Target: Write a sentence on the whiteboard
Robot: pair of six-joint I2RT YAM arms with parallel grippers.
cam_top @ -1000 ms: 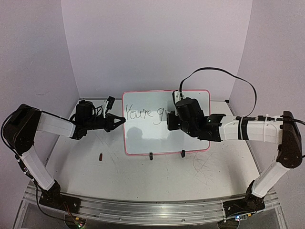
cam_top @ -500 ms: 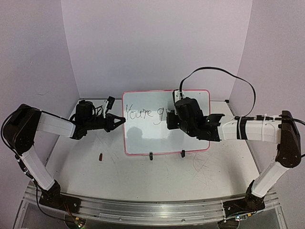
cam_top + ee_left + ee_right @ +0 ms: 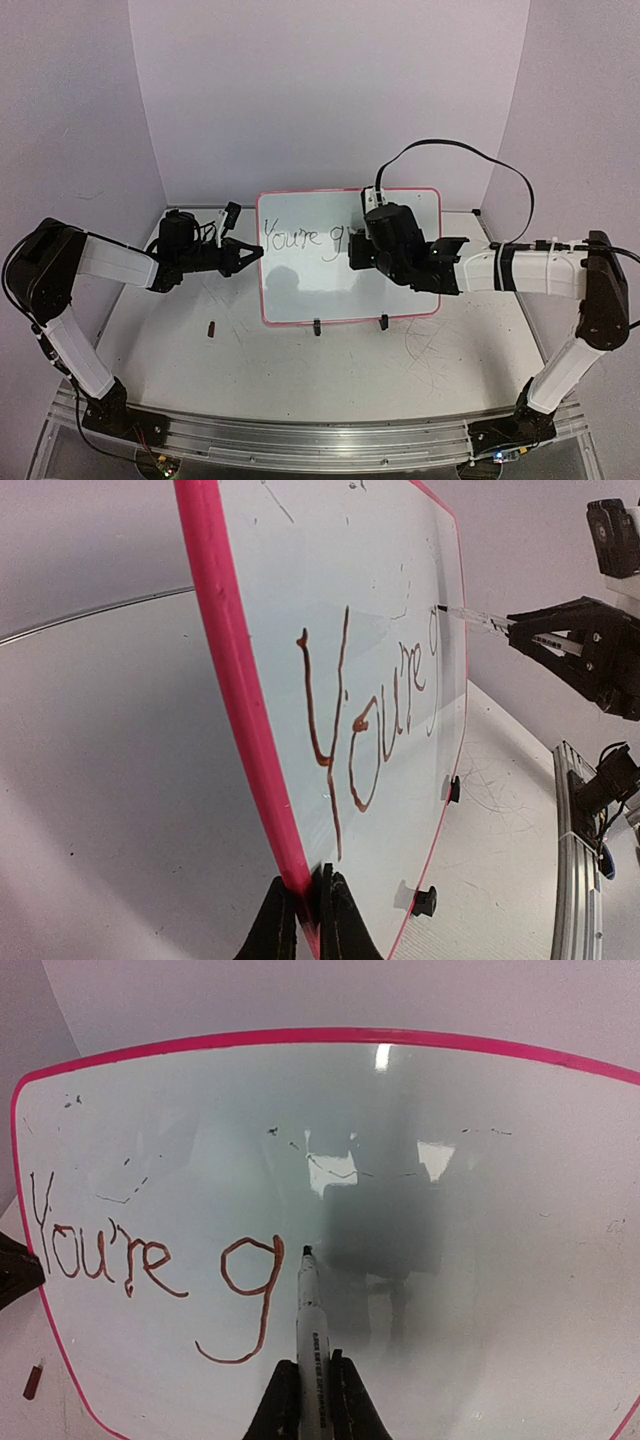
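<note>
R end effector [image 3: 303, 1395] grips marker [image 3: 306, 1310] just right of the "g" in the sentence [image 3: 110, 1260] — next stroke wants light, even pressure, w/ L end effector [image 3: 305, 905] pinching whiteboard [image 3: 400, 600] at its left edge.

Glossy whiteboard [image 3: 480, 1160], smooth pink plastic frame [image 3: 300, 1036]

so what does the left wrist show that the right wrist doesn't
Only left wrist: the black clip feet of the whiteboard, and the left gripper pinching its frame. Only right wrist: a small dark object on the table beside the board. Both: the sentence so far, "You're g", and the right gripper holding the marker.
</note>
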